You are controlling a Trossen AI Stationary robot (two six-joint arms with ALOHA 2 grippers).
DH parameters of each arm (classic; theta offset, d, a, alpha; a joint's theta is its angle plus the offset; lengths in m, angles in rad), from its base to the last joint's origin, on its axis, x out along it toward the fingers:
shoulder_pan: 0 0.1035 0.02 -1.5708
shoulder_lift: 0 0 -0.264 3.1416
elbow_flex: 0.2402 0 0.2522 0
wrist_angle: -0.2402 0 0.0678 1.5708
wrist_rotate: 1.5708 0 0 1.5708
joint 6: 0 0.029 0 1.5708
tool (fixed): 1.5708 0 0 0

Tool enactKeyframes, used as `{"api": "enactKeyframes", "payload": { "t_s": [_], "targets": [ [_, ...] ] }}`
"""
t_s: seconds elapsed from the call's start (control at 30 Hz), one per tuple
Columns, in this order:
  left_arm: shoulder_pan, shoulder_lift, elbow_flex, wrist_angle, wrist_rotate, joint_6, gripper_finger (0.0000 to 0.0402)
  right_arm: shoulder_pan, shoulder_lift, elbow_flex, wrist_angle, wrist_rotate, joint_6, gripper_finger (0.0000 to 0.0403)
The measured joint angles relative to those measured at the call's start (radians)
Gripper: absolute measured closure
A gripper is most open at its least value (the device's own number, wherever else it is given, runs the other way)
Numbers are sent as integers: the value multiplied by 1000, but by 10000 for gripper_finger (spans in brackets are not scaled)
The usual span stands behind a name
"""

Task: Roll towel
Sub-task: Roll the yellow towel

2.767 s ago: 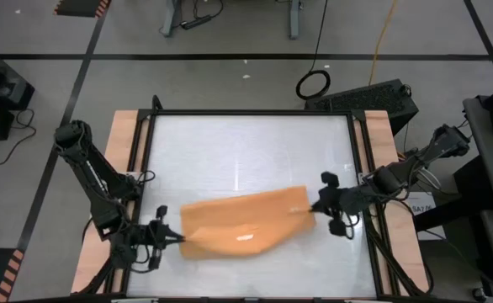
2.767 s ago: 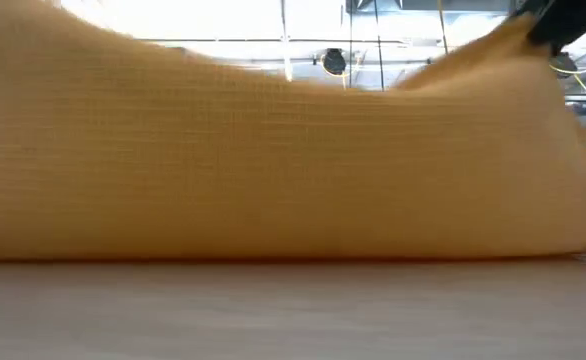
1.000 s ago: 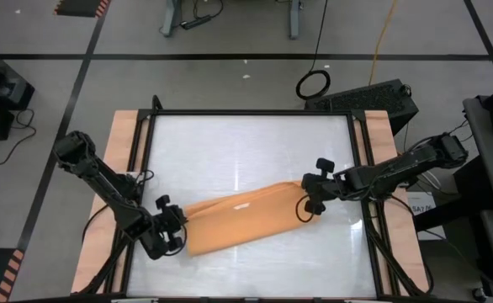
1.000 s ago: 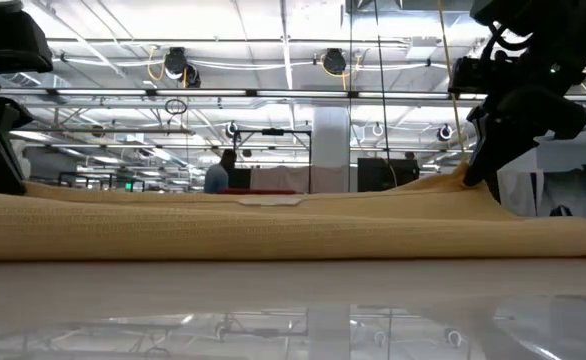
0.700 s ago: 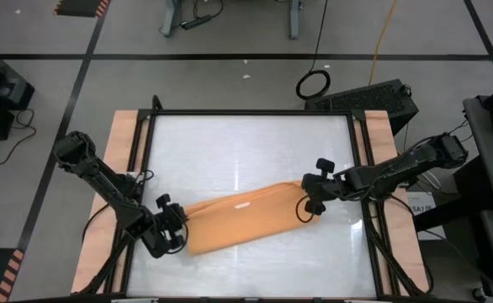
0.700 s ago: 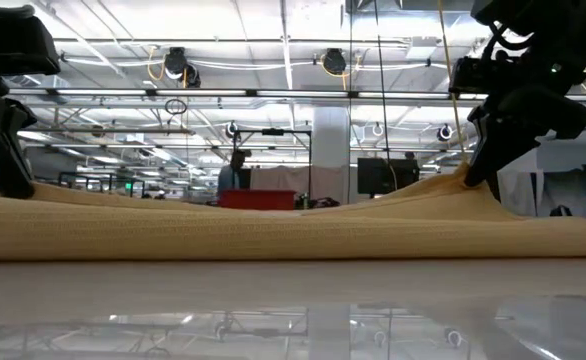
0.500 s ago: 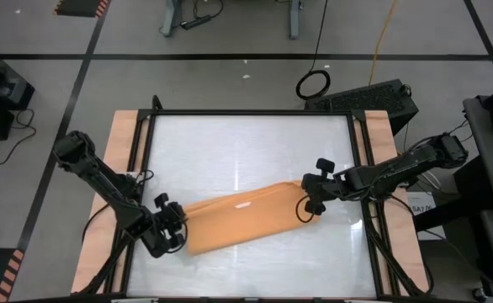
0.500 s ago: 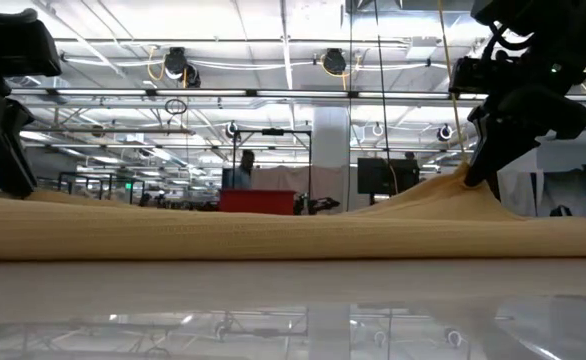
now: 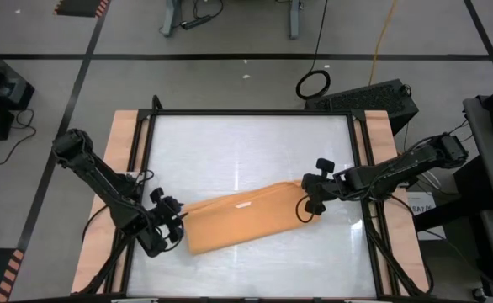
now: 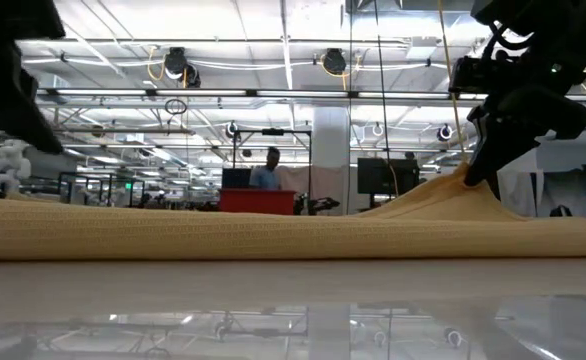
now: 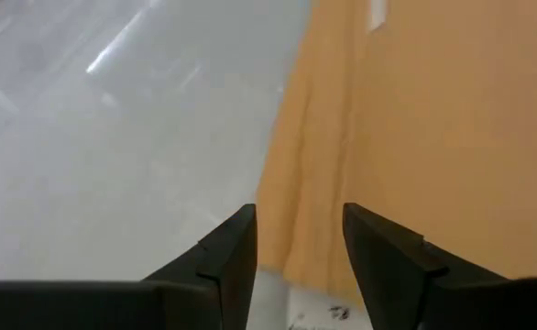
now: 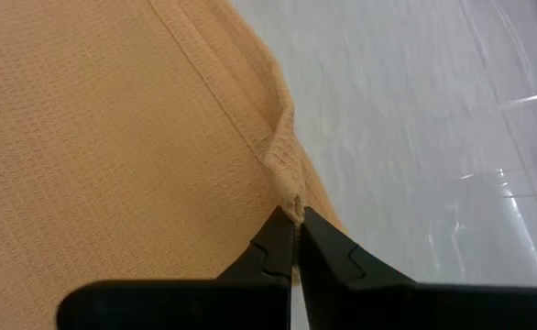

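The orange-tan towel lies folded into a long slanted band on the white tabletop, its small white tag on top. My left gripper hangs open just above the towel's left end; in the left wrist view its fingers stand either side of the towel's long edge without touching it. My right gripper is shut on the towel's right end. In the low view the towel lies flat and rises to a peak at the right. My right gripper pinches the towel's hemmed edge between its two fingertips, at the far corner of the towel's right end. The fingers slant down from the table's right side. The cloth is drawn up into a small peak there; the rest lies on the table.
Wooden rails and a black frame border the tabletop. Bare white surface lies far of the towel and along the near edge. A black speaker-like box sits beyond the far right corner. A person stands far off in the room behind.
My left gripper has opened, let go of the towel's left end and risen, drawing back a little toward the table's left edge. The towel's left end has settled flat on the table. My right gripper and its end of the towel have kept still.
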Motion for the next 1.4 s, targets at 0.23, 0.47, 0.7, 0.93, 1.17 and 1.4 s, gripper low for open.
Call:
{"api": "enactKeyframes", "payload": {
  "t_s": [0.23, 0.47, 0.7, 0.93, 1.17, 1.4],
  "targets": [
    [-64, 3, -88, 35, 66, -247, 233, 0, 0, 0, -1, 0, -12, 403],
    [-145, 4, -159, 137, 68, -398, 238, 0, 0, 0, -1, 1, -42, 403],
    [-123, 5, -207, 162, 102, -379, 283, 0, 0, 0, -1, 29, -60, 403],
    [-102, 5, -266, 303, 47, -255, 324, 1, 0, 0, 0, 50, -60, 403],
    [-56, 5, -299, 421, -43, -106, 327, 1, 0, 0, 28, 54, -67, 403],
    [-25, 5, -311, 399, -171, -29, 327, 1, 0, 0, 53, 56, -78, 403]
  ]
}}
